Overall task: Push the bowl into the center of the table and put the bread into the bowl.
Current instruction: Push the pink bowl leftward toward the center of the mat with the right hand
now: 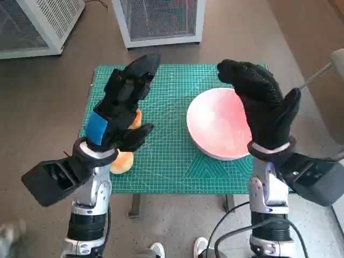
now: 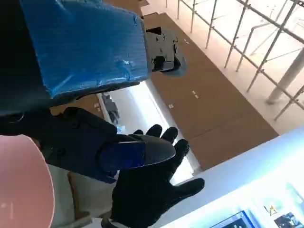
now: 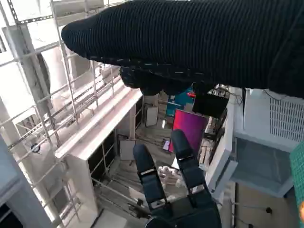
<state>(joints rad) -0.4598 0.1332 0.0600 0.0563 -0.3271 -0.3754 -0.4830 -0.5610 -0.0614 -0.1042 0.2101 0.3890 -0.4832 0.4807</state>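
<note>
Both hands are raised above the table (image 1: 161,177), palms facing each other, and neither holds anything. Left hand (image 1: 121,105): black, with blue tape across its back, fingers extended and apart, thumb angled inward. It stands over the left part of the green cutting mat (image 1: 166,134). Right hand (image 1: 260,102): black knitted glove, fingers extended and slightly spread, positioned over the right edge of the bowl (image 1: 217,126).

The bowl is pink and shallow, upright, and sits on the right half of the mat, right of centre. The bread (image 1: 124,160) lies on the mat's left side, near the near edge; the left hand and wrist cover most of it, and only orange-tan portions show beside and below the hand. Bread and bowl are well apart.

In the left wrist view, the gloved right hand (image 2: 152,190) appears open beyond the left hand's fingers (image 2: 137,152). In the right wrist view, the left hand's fingers (image 3: 183,164) point upward, separated.

Two white mesh-sided cabinets (image 1: 158,21) stand on the floor beyond the table's far edge.
</note>
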